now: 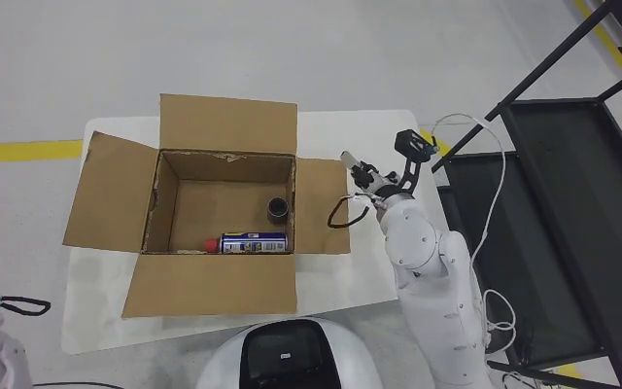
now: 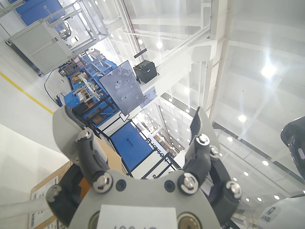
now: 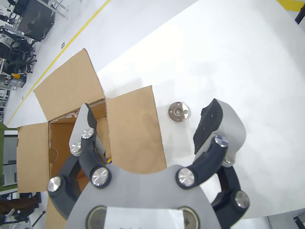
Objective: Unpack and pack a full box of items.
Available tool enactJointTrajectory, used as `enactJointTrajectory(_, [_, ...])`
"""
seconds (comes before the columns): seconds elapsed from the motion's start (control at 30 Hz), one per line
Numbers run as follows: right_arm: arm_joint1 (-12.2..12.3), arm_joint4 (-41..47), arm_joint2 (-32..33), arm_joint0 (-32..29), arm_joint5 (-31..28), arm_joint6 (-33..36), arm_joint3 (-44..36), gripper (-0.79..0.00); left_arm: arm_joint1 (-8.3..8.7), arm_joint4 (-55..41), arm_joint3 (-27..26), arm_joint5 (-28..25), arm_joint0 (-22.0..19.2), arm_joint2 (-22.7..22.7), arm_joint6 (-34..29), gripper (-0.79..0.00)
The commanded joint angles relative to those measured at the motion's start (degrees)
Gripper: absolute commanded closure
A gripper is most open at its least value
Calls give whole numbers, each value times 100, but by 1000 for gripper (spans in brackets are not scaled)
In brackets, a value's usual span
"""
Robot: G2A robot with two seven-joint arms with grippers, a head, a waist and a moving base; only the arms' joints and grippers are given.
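Right pincer (image 3: 149, 113), spread, hangs near a small round steel flange (image 3: 179, 112); closing off-centre could skid it across the white desk (image 3: 214, 48).

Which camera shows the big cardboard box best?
The top view: it looks down into the open box, showing all four flaps and the spray can inside. The right wrist view shows it partly behind the right pincer; the left wrist view catches a corner.
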Motion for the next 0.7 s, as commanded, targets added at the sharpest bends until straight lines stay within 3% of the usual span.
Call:
enactJointTrajectory(0.0, [19, -241, -132, 80, -111, 233, -148, -785, 0, 0, 0, 0, 0, 0, 0, -785])
enactJointTrajectory(0.27, [-34, -1166, -1301, 1288, -351, 1360, 420, -785, 0, 0, 0, 0, 0, 0, 0, -785])
enactJointTrajectory(0.43, [-150, -1113, -1819, 1915, -275, 1488, 1018, -785, 0, 0, 0, 0, 0, 0, 0, -785])
enactJointTrajectory(0.67, [-270, -882, -2160, 2343, -355, 1314, 1574, -785, 0, 0, 0, 0, 0, 0, 0, -785])
